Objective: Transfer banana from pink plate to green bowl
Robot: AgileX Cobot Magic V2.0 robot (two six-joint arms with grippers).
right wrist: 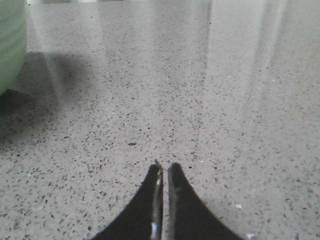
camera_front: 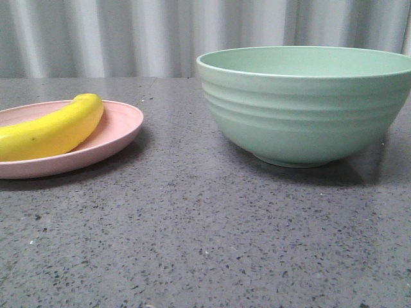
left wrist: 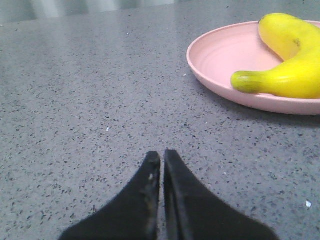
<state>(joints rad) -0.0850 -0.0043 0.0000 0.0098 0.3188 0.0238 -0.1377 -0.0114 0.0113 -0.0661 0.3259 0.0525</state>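
Note:
The yellow banana (camera_front: 51, 128) lies on the pink plate (camera_front: 122, 131) at the left of the front view. The large mint-green bowl (camera_front: 302, 109) stands upright at the right, apart from the plate. In the left wrist view the banana (left wrist: 290, 75) rests on the plate (left wrist: 220, 55), some way from my left gripper (left wrist: 162, 154), which is shut and empty over bare table. My right gripper (right wrist: 164, 166) is shut and empty over bare table, with the bowl's side (right wrist: 11, 40) at the edge of that view. Neither gripper shows in the front view.
The table (camera_front: 205, 244) is a dark grey speckled stone-like surface. A pale corrugated wall (camera_front: 128, 32) runs behind it.

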